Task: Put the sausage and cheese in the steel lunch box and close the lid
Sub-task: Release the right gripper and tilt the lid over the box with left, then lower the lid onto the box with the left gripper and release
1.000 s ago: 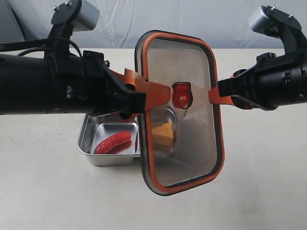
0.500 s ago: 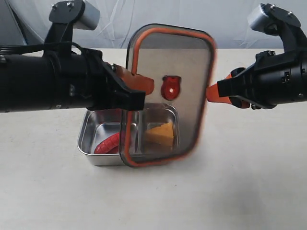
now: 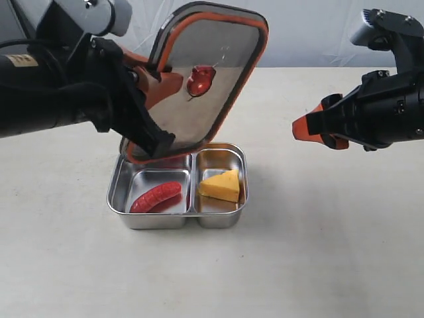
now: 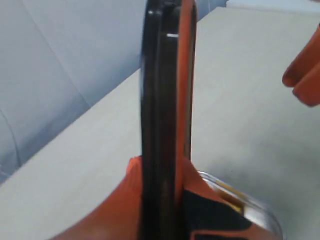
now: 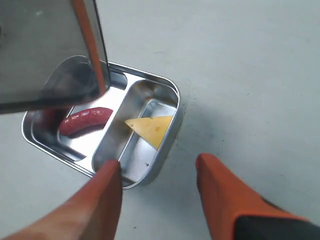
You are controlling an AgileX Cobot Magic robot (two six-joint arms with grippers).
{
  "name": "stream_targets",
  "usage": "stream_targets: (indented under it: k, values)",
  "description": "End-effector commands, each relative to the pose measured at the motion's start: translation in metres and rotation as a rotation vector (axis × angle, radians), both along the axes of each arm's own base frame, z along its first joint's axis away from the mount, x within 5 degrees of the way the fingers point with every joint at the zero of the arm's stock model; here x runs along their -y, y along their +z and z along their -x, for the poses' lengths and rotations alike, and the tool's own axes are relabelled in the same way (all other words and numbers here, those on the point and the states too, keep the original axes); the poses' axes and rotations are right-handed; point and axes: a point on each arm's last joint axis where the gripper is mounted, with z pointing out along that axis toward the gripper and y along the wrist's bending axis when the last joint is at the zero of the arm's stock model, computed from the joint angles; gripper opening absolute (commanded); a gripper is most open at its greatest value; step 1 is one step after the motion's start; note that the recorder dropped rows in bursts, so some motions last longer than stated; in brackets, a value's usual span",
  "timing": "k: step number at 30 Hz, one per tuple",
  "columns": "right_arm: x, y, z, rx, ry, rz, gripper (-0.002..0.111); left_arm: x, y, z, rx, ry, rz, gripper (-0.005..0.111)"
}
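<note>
Lid (image 3: 211, 109) of smoky translucent plastic is clamped between the fingers (image 4: 129, 197) of the left gripper (image 3: 156, 93), one orange pad on each face, near a long edge. The left wrist view shows it edge-on, dark outer shell on one side of the fingers and orange seal rim on the other. In the exterior view it hangs tilted, with its upper end leaning away from the left fingers toward the right gripper (image 3: 306, 127) and its orange valve tab (image 3: 201, 79) just past the left fingertips.

Below the left fingers sits the steel lunch box (image 3: 173, 221), open on the pale table (image 3: 331, 252). The lid's lowest corner comes down over the box's back rim; whether it touches cannot be told. The sausage (image 3: 156, 196) lies in the compartment directly under the left fingers. The cheese (image 3: 220, 185) lies flat in the other compartment, on the side of the dividing ridge nearer the right fingers, its thin end pointing toward the sausage.

The right gripper's fingers (image 5: 220, 187) stand apart with nothing between them. They are clear of the lid and off to the cheese side of the box. In the right wrist view, the cheese compartment lies just ahead of the fingertips, with the sausage compartment and the hanging lid beyond it.
</note>
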Motion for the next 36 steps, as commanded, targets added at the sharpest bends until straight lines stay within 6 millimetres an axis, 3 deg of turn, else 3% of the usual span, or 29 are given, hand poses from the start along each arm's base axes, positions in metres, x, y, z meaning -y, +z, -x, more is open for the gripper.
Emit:
stream_targets:
  k: [1, 4, 11, 16, 21, 27, 36]
  values:
    - [0.003, 0.004, 0.001, 0.018, -0.013, 0.007, 0.048, -0.001, 0.003, 0.0, 0.208, -0.096, -0.201, 0.0]
    - [0.004, 0.007, 0.003, 0.038, -0.009, 0.01, 0.048, -0.001, 0.002, 0.001, 0.324, -0.169, -0.347, 0.0]
    - [0.008, 0.016, 0.01, 0.077, -0.016, 0.019, 0.048, -0.007, -0.013, 0.003, 0.312, -0.265, -0.57, 0.0]
    - [0.012, 0.019, 0.014, 0.082, -0.034, 0.035, 0.048, -0.021, -0.025, -0.003, 0.334, -0.171, -0.717, 0.0]
    - [0.012, 0.02, 0.015, 0.076, -0.039, 0.026, 0.048, -0.038, -0.035, -0.016, 0.246, 0.114, -0.76, 0.0]
    - [0.012, 0.02, 0.015, 0.07, -0.044, 0.022, 0.048, -0.026, -0.046, -0.019, 0.232, 0.048, -0.723, 0.0]
    - [0.013, 0.019, 0.015, 0.076, -0.04, 0.046, 0.048, 0.004, -0.068, -0.008, 0.272, -0.043, -0.873, 0.0]
